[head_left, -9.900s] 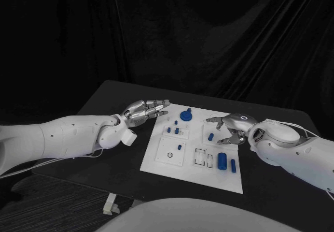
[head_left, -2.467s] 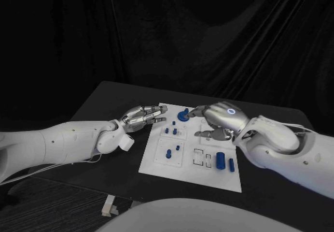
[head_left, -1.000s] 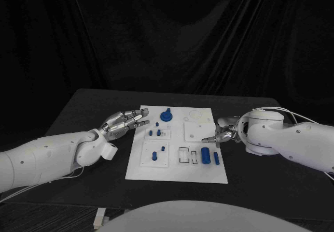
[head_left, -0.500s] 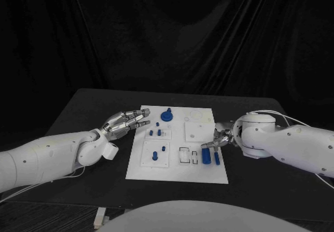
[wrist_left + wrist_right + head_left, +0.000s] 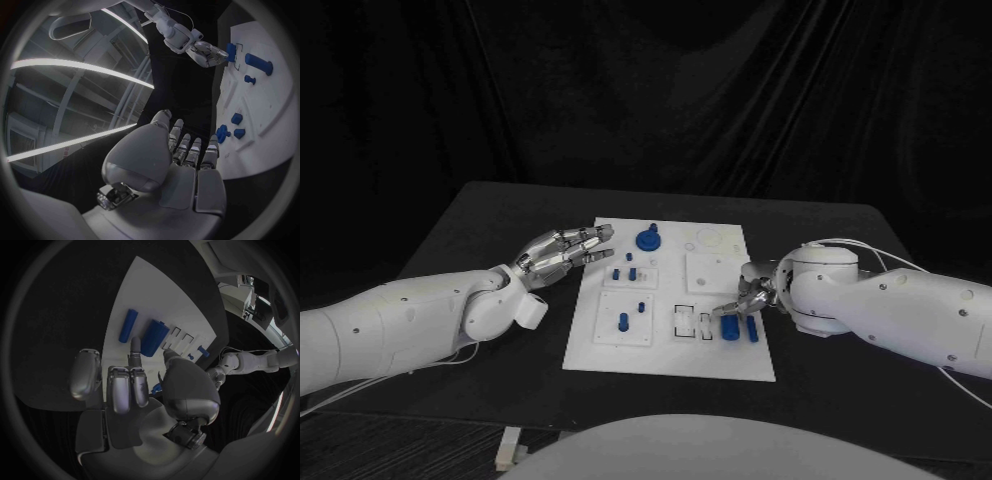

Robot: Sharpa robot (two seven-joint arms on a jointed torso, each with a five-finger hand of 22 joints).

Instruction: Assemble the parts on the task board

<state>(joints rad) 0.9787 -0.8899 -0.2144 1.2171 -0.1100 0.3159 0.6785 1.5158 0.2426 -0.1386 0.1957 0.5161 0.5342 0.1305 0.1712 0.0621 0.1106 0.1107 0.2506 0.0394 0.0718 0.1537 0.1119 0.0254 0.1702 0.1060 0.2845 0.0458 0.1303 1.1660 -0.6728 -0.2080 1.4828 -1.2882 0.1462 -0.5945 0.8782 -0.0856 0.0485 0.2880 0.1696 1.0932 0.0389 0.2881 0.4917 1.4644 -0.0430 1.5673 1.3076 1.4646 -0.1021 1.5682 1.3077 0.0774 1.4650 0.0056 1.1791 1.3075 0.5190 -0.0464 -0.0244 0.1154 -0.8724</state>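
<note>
Board (image 5: 668, 345) lay flat mid-surface (image 5: 473, 215), blue parts spread over it: a knob (image 5: 648, 239) at the far end, small pegs (image 5: 629, 272) on the left half, a thick cylinder (image 5: 730, 327) and a thin rod (image 5: 751, 329) near the right edge. Right hand (image 5: 749, 297) hovered just over the cylinder, fingers (image 5: 135, 347) extended toward it, gripping nothing. Left hand (image 5: 563, 252) hung beside the board's left edge, fingers (image 5: 192, 151) straight and apart, holding nothing.
</note>
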